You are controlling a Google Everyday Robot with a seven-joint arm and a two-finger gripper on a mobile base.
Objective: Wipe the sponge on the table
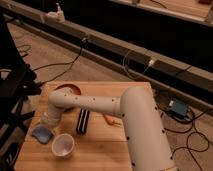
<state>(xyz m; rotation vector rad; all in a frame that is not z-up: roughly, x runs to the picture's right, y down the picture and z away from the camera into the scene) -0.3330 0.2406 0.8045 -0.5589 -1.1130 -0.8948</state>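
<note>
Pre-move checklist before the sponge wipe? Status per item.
1. Sponge lying flat on the table, in view: ok.
2. Gripper at the sponge's upper right edge: ok.
3. Gripper touching the sponge: cannot tell.
4. White cup close beside the sponge, likely in the wipe path: not ok.
5. Black object apart from the sponge: ok.

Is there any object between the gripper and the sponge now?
Nothing visible does. The gripper hangs just above the sponge near the edge of the table; the white cup stands beside the sponge, not between them.
</note>
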